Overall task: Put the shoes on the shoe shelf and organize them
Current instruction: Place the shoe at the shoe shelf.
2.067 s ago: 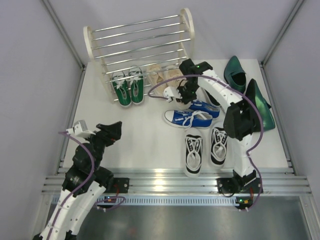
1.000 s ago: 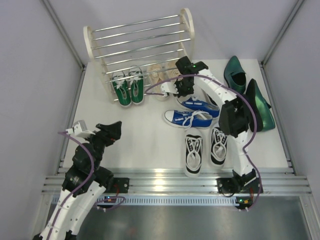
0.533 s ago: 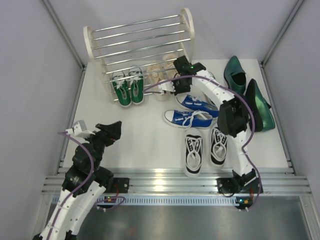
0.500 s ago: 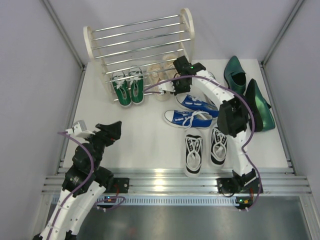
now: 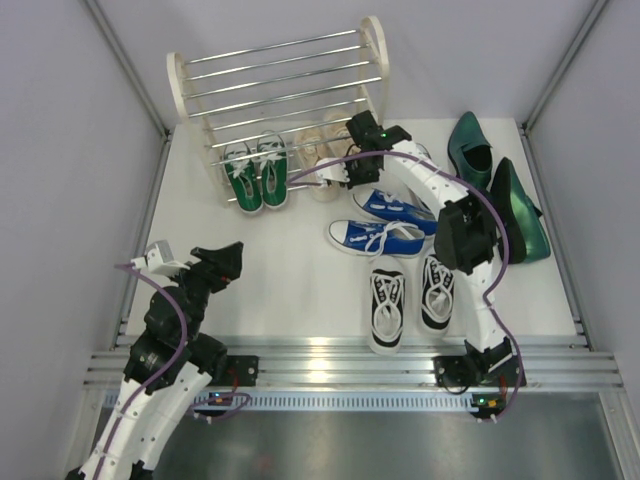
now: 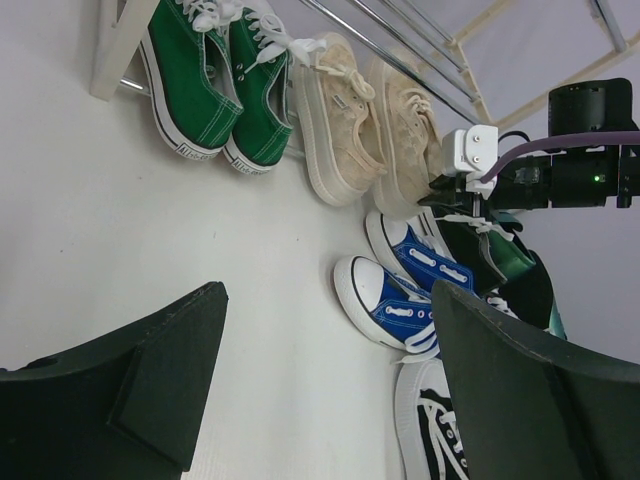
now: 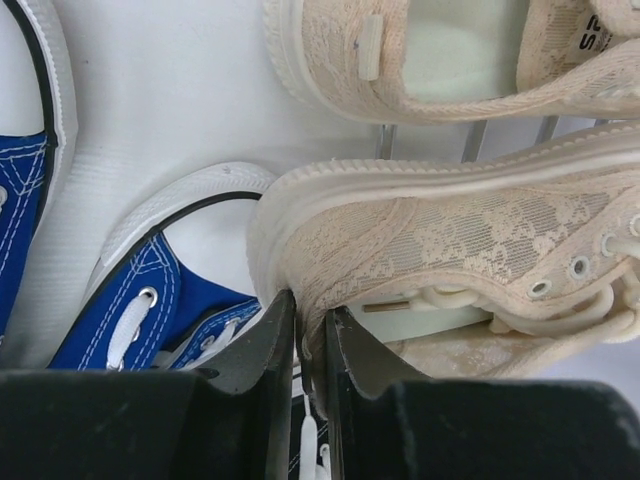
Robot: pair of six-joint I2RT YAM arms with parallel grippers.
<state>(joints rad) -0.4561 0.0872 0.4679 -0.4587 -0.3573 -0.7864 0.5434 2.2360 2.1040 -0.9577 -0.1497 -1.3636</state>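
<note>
Shoes (image 5: 385, 238) lie over much of the table (image 5: 290, 290). Closest to me, the left gripper (image 5: 228, 258) hangs idle by its base with its jaws wide and nothing in them. Across from it the black-and-white pair (image 5: 388, 305) sits side by side. Just beyond that is the blue pair (image 5: 400, 208), and the green dress shoes (image 5: 520, 205) lie off by the right edge.

Farther in, the right gripper (image 7: 310, 320) is at the heel of a beige shoe (image 7: 450, 240). Its jaws are narrow, with the thin heel wall between them, which looks to me like a grip. The shoe rests on the rods (image 7: 475, 140) of the shelf (image 5: 178, 85), low at the front, close beside its mate (image 7: 440, 50). The green sneakers (image 5: 255, 175) are to their left.

I would say the step in hand is seating this second beige shoe. The next move is to let go and back straight out, so that the fingers neither drag the heel off the rods nor catch a lace. A blue toe sits right beside the fingers, so there is little room to swing.

The bottom row looks full with four across, so later pairs will likely need a higher tier.

The beige shoe has a soft lace-patterned upper and a ribbed cream sole. It has metal eyelets and pale laces tied loosely.
</note>
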